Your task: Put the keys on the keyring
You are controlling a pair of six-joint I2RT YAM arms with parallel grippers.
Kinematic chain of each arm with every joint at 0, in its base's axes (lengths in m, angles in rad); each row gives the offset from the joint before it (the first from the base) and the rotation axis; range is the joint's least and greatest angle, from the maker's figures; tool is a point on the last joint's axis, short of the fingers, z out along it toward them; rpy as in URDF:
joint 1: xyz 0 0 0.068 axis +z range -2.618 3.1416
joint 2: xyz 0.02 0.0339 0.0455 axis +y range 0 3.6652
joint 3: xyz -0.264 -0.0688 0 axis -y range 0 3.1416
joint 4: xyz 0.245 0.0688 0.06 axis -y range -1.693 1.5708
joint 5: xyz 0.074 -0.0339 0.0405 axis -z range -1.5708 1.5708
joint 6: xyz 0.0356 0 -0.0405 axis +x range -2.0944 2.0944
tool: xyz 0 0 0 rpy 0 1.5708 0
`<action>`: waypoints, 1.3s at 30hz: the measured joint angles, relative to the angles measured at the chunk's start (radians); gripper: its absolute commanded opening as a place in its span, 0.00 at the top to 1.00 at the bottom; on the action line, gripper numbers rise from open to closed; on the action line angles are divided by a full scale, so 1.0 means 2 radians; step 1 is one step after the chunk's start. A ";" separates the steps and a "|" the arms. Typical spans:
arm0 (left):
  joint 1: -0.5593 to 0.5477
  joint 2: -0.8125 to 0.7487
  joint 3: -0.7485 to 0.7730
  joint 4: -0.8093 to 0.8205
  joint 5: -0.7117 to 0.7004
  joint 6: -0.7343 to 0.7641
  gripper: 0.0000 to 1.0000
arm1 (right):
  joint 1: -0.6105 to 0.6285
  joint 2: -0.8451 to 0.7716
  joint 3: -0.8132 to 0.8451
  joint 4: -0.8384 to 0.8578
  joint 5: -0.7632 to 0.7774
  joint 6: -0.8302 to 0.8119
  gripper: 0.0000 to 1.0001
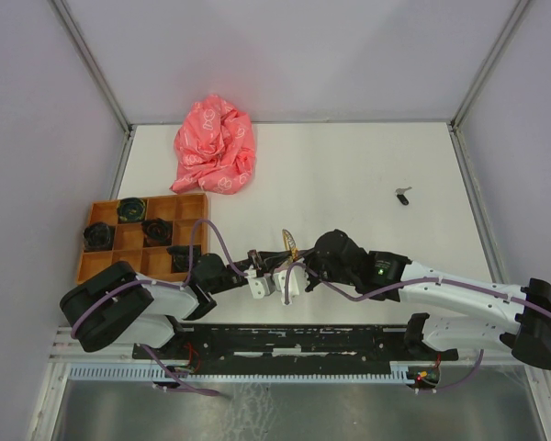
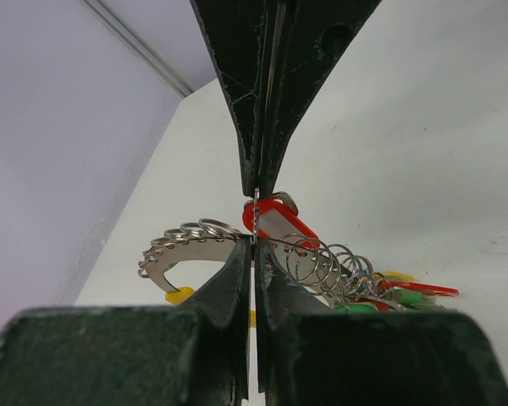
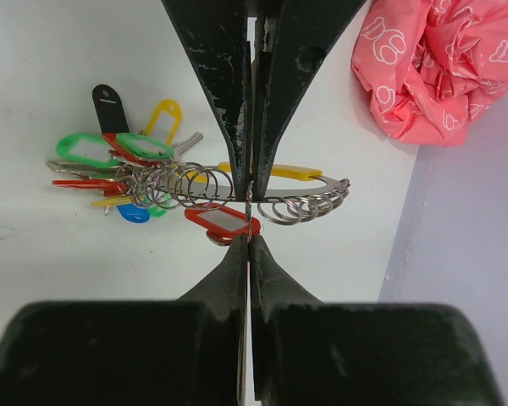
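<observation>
Left gripper (image 2: 255,217) and right gripper (image 3: 250,216), jaws of each clamped on the keyring (image 3: 317,180), we list mid-frame, apparently steadying it for threading; red-headed key (image 3: 224,222) hangs at the pinch, black-headed key (image 1: 403,195) lies alone upper right.

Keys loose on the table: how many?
1: a black-headed key, far right on the table. Others may hide among the tags on the keyring.

left pincer (image 2: 255,222) closed | right pincer (image 3: 250,216) closed | arms reach inward, tips close together
</observation>
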 measured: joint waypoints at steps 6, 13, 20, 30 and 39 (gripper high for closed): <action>0.000 0.000 0.000 0.000 0.000 0.000 0.97 | 0.000 0.000 0.000 0.000 -0.002 0.000 0.99; 0.000 0.000 0.000 0.000 0.000 0.000 0.97 | 0.000 0.000 0.000 0.000 -0.006 0.002 0.99; 0.000 0.000 0.000 0.000 0.000 0.000 0.97 | 0.000 0.000 0.000 0.000 -0.006 0.002 0.99; 0.000 0.000 0.000 0.000 0.001 -0.001 0.97 | 0.000 0.000 0.000 -0.002 -0.011 0.004 0.99; 0.000 0.000 0.000 0.000 0.001 -0.010 0.97 | 0.000 0.001 0.000 -0.002 -0.012 0.004 0.99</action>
